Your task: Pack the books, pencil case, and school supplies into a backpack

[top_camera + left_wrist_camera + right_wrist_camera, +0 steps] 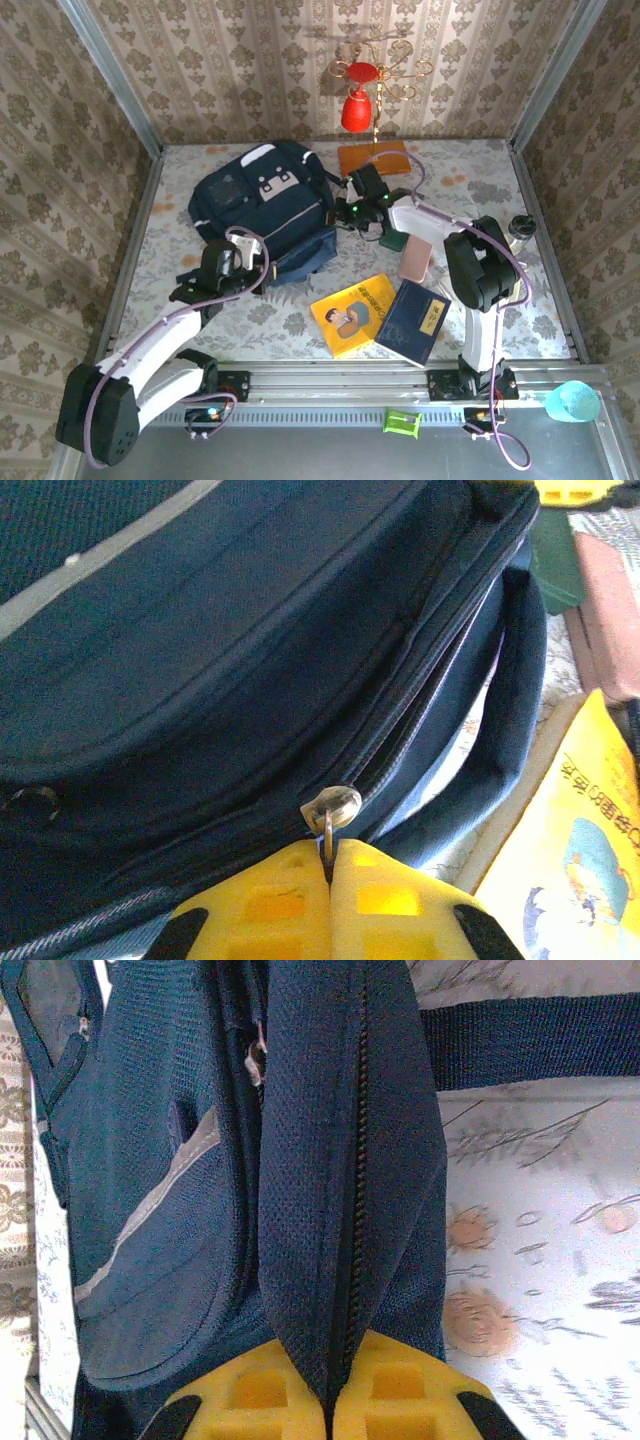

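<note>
Now, left gripper (329, 865) pinched shut on the zip pull (334, 808), right gripper (330, 1380) clamped tight on a fold of the backpack (340, 1160)

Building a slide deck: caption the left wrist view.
Left gripper shut on the zip pull of the backpack, yellow book alongside.

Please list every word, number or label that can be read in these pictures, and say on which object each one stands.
Yellow book: orange characters along one cover edge in the left wrist view, too blurred to read.
Navy book: dark marks on its pale label, too small to read.
Backpack: white-grey patches, no writing legible.
Nothing can be quoted with confidence.
</note>
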{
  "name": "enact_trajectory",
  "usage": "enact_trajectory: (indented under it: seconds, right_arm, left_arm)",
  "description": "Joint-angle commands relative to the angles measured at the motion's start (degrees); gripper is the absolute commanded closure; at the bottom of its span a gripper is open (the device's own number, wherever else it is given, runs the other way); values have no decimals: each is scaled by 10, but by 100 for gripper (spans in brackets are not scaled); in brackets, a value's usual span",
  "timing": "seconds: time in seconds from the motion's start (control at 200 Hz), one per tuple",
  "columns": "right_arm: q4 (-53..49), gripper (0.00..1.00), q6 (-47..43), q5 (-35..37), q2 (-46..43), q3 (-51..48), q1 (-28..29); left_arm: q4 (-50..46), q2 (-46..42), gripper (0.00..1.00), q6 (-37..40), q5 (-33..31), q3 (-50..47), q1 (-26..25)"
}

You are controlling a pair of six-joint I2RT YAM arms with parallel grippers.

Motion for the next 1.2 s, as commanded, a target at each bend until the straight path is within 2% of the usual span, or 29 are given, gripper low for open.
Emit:
enact_trajectory:
  seconds: [0.0, 0.095, 0.11, 0.185, 0.325, 0.465, 0.645, 0.71, 0.76, 0.88, 1.035, 1.075, 1.2]
  right_arm:
    - [-26, 83, -46, -9, 6, 43, -27]
    - [-25, 59, -44, 4, -24, 27, -25]
    - [-25, 56, -42, 8, -30, 21, -24]
    - [-16, 34, -27, 30, -73, -27, -14]
    - [15, 15, 28, 81, -138, -118, 25]
    - [50, 6, 90, 132, -143, -151, 71]
    - [106, 5, 152, 158, -94, -133, 108]
    - [92, 10, 146, 198, -77, -115, 118]
    - [89, 17, 137, 227, -69, -111, 120]
    - [65, 58, 91, 301, -61, -106, 119]
    - [44, 93, 33, 307, -74, -96, 92]
    - [37, 97, 15, 297, -79, -92, 81]
    - [0, 100, -33, 214, -75, -59, 29]
  left_arm:
    - [62, 15, 100, -20, 41, 13, -8]
    - [96, 39, 100, -36, 45, 27, -16]
    - [97, 42, 100, -36, 42, 31, -31]
    - [101, 50, 100, -37, 30, 42, -43]
    - [110, 57, 100, -43, 26, 44, -53]
    - [115, 59, 100, -40, 24, 40, -64]
    - [112, 57, 100, -27, 20, 37, -81]
    - [110, 54, 100, -21, 22, 34, -84]
    - [108, 51, 100, -18, 23, 31, -84]
    - [98, 36, 100, -11, 22, 24, -84]
    - [26, 16, 100, 3, -13, 29, -80]
    - [5, 9, 100, 5, -23, 31, -76]
    - [-32, -17, 100, 3, -43, 21, -52]
